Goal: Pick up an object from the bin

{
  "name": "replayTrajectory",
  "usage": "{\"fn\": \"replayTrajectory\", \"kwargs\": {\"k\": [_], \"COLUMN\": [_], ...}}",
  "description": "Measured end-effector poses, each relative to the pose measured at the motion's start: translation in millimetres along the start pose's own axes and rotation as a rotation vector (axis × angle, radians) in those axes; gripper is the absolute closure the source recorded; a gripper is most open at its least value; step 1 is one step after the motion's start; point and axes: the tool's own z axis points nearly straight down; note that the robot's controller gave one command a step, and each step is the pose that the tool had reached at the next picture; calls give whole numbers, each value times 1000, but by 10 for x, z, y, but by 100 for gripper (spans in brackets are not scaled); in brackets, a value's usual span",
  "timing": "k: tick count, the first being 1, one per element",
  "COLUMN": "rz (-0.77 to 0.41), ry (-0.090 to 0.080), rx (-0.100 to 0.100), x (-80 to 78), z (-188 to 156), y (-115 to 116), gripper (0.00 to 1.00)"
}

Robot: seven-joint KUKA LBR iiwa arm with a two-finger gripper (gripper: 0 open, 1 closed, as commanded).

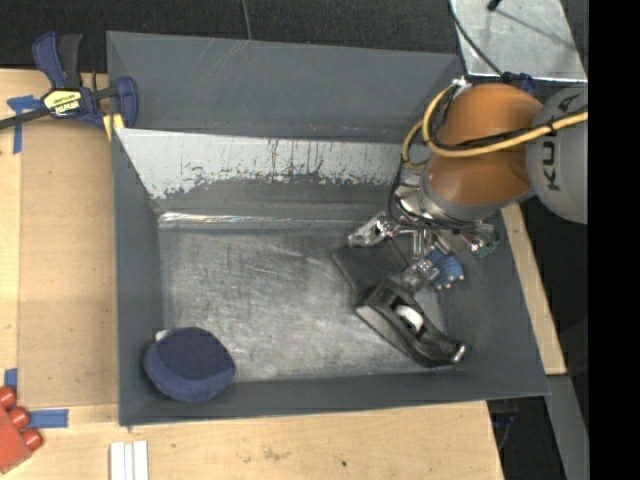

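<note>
My gripper (418, 248) hangs low over the right side of the bin, beneath the arm's orange cover. Just below it, toward the front right, a black tape dispenser (412, 328) with a white roll inside lies on the bin floor. The gripper is right above the dispenser's upper left end. I cannot tell whether it touches it. A dark flat piece (352, 265) lies on the floor to the gripper's left, beside the dispenser.
A round dark blue pad (188, 364) rests in the front left corner of the bin, far from the gripper. The bin's sloped right wall rises close behind the gripper.
</note>
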Motion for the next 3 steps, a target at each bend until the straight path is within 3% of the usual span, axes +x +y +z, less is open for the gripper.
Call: {"fn": "replayTrajectory", "kwargs": {"k": [1,2,3], "rz": [117,58,-296], "ry": [-5,1,3], "rx": [1,5,-7], "x": [210,1040,837], "z": [-78,-681,-114], "y": [265,118,501], "gripper": [0,0,0]}}
